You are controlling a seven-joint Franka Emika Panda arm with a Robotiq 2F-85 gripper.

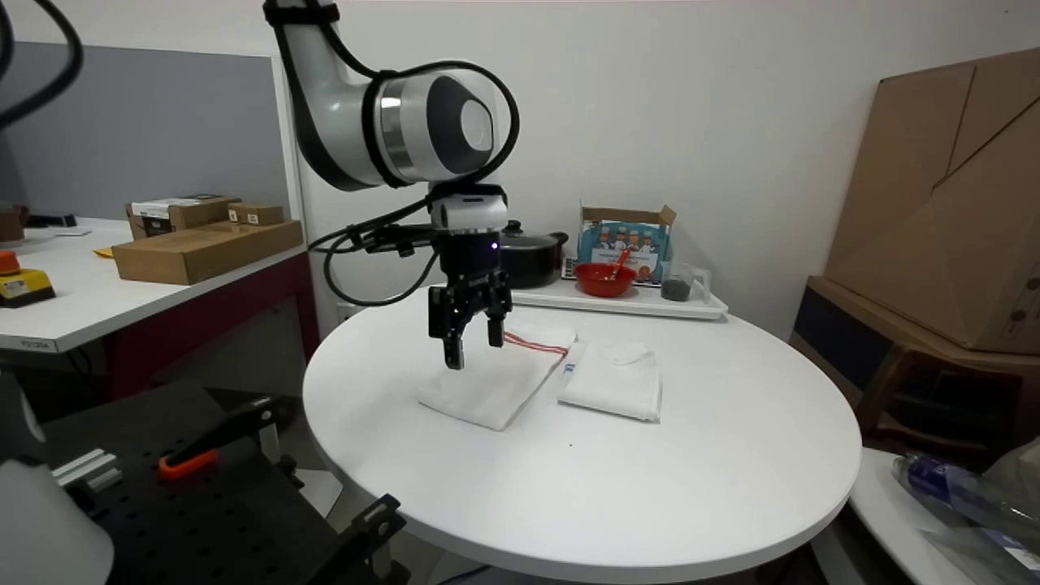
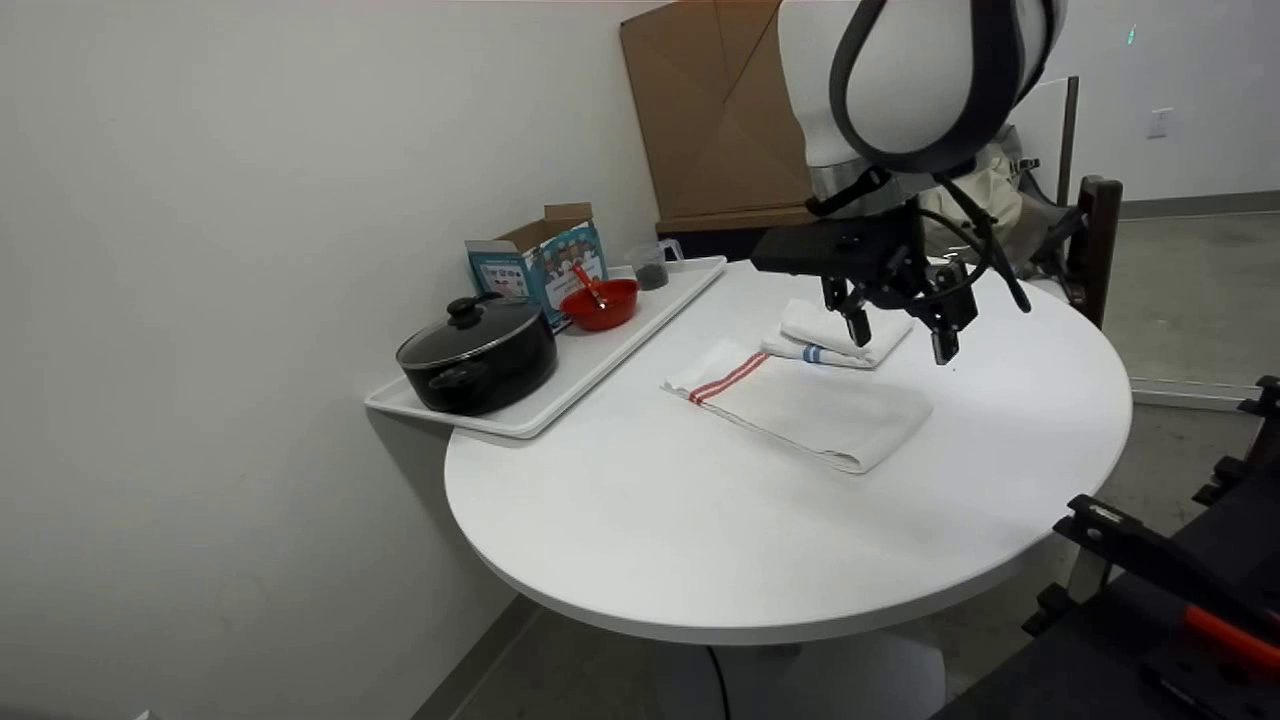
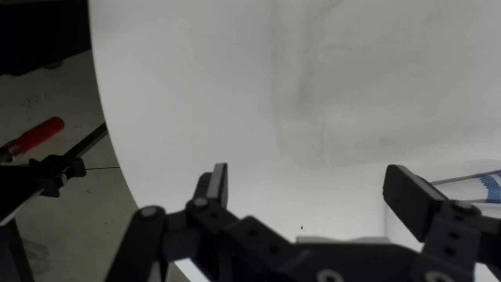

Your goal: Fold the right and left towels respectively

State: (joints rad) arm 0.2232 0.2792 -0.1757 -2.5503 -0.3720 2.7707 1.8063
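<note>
A white towel with red stripes point(image 1: 486, 392) lies flat on the round white table, with layered edges; it also shows in an exterior view point(image 2: 815, 405) and faintly in the wrist view point(image 3: 372, 86). A white towel with a blue stripe point(image 1: 615, 388) lies beside it, folded in a smaller stack; it also shows in an exterior view point(image 2: 850, 335) and at the right edge of the wrist view point(image 3: 469, 191). My gripper point(image 1: 475, 349) is open and empty above the towels, in both exterior views point(image 2: 900, 342). Its fingers are wide apart in the wrist view point(image 3: 307, 184).
A white tray point(image 1: 520, 297) at the table's back holds a black pot point(image 2: 478, 355), a red bowl point(image 2: 600, 305), an opened box point(image 2: 570, 262) and a clear cup point(image 2: 652, 270). Clamps point(image 1: 370, 528) and a black perforated surface point(image 1: 187, 504) stand beside the table.
</note>
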